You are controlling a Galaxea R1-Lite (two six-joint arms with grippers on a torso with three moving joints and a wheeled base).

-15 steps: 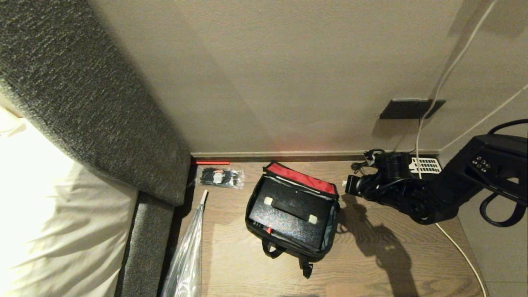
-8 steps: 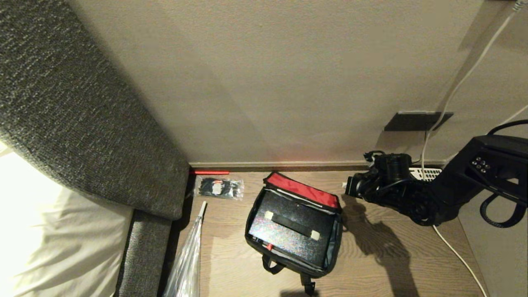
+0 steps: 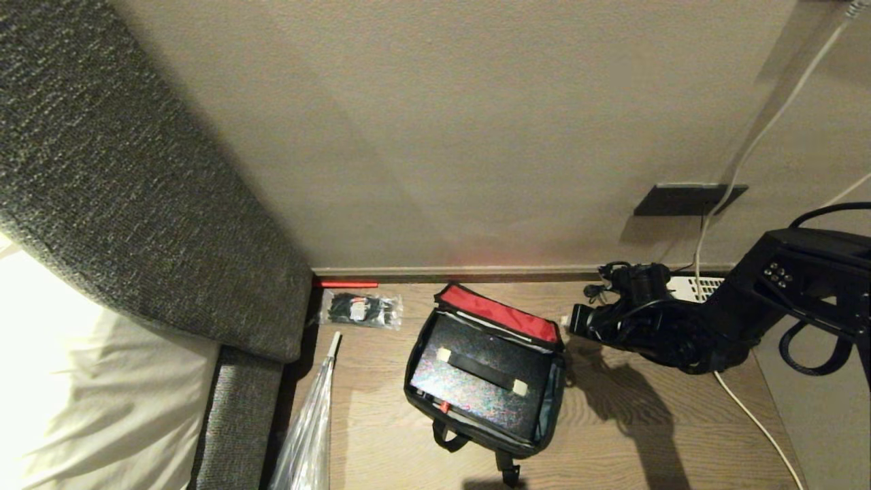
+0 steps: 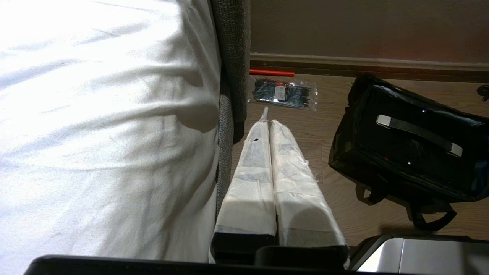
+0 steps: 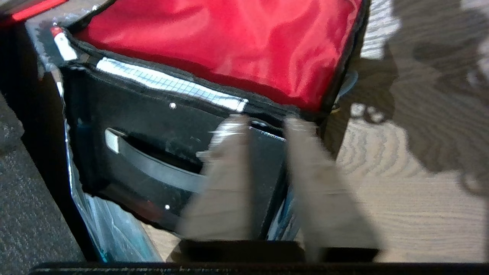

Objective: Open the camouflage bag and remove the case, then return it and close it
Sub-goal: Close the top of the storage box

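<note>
A clear packet of black items [image 3: 361,309] lies on the wooden floor [image 3: 626,435] close to the skirting board [image 3: 476,274], just beside the corner of a grey upholstered headboard [image 3: 136,204]. A thin red strip [image 3: 348,284] runs along the wall's foot behind the packet. A folded umbrella in a clear sleeve [image 3: 309,422] lies alongside the bed frame, its tip pointing at the packet. White bedding [image 3: 88,381] covers the mattress. A white cable [image 3: 755,415] trails down past a dark wall plate [image 3: 687,199] onto the floor.
</note>
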